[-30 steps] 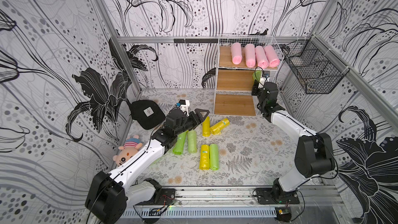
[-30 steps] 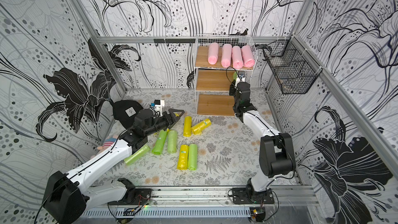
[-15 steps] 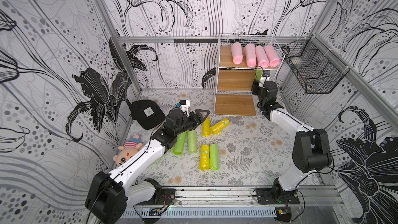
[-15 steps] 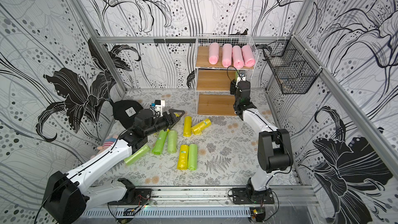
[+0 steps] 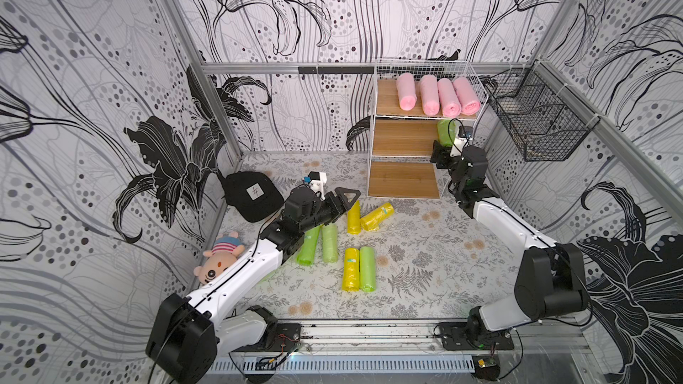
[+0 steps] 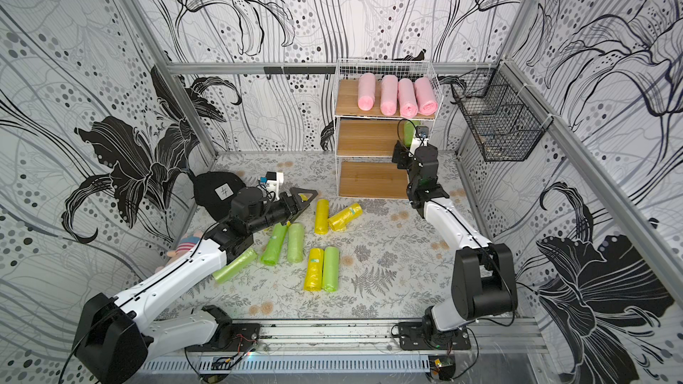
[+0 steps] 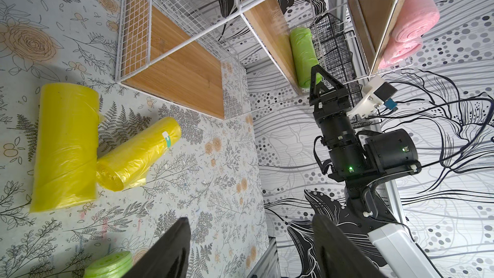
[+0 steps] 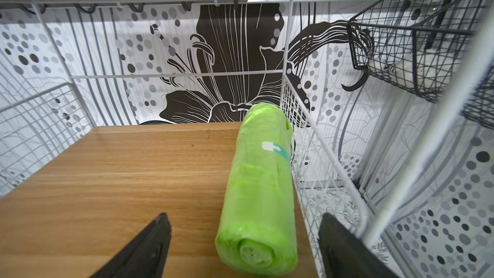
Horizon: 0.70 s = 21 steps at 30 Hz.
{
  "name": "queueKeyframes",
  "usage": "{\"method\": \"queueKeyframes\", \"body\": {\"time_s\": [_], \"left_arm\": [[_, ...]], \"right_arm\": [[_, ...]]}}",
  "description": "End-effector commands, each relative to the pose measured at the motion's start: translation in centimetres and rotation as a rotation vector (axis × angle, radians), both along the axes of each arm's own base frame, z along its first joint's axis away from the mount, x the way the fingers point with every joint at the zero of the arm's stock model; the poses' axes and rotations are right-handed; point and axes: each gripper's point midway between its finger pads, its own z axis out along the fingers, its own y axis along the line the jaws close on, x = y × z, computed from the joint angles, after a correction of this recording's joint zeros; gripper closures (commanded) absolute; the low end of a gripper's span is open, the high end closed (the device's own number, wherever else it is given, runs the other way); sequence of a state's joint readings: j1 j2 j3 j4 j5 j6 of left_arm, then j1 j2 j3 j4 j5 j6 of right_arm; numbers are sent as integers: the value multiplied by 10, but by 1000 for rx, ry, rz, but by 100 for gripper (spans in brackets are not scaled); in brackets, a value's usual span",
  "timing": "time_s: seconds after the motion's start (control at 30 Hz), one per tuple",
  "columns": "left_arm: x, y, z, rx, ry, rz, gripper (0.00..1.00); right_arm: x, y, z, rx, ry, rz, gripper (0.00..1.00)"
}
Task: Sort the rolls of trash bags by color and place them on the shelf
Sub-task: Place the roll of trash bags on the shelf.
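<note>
Flower-patterned walls close round the shelf (image 5: 372,131), where the crinkly light green roll (image 8: 256,191) lies on the middle board (image 8: 120,172) just beside the wire side, teal label up. My right end effector (image 8: 243,217), shut a second ago, now stands apart in front of it. Four pink rolls (image 5: 438,96) lie on the top tier; my left end effector (image 5: 343,201) hovers apart near the yellow rolls (image 5: 364,212)

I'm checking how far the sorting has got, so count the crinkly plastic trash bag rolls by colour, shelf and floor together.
Pink crinkly plastic rolls: 4
Light green crinkly plastic rolls: 5
Yellow crinkly plastic rolls: 3 in clear view
Total: 12; the left arm may hide more.
</note>
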State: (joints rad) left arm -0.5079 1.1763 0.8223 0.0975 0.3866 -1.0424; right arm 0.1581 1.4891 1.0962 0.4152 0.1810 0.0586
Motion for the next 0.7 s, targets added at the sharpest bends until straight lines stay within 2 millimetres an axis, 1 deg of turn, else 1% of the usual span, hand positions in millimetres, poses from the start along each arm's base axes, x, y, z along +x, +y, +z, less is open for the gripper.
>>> {"method": "queueKeyframes", "body": {"time_s": [0.0, 0.1, 0.23, 0.3, 0.4, 0.5, 0.53, 0.6, 0.67], "left_arm": [[0, 0, 2, -9, -18, -11, 25], [0, -1, -1, -5, -15, -12, 25], [0, -1, -4, 0, -9, -16, 25], [0, -1, -8, 6, -3, -17, 25], [1, 1, -17, 41, 7, -9, 25], [1, 9, -37, 174, 39, 10, 26], [1, 13, -48, 243, 59, 12, 26], [-4, 18, -69, 381, 83, 4, 26], [-11, 17, -94, 507, 120, -31, 27]], "right_arm": [[-16, 3, 5, 56, 0, 46, 8], [-28, 3, 7, 68, 8, 54, 6], [-50, -4, 8, 67, 20, 31, 6], [-63, -8, 9, 70, 22, 21, 6], [-89, -10, 11, 89, 41, 25, 6], [-122, -9, 6, 129, 132, 51, 7], [-133, -5, 1, 150, 175, 73, 8], [-153, 5, -13, 199, 246, 131, 10], [-173, 20, -36, 223, 352, 196, 12]]}}
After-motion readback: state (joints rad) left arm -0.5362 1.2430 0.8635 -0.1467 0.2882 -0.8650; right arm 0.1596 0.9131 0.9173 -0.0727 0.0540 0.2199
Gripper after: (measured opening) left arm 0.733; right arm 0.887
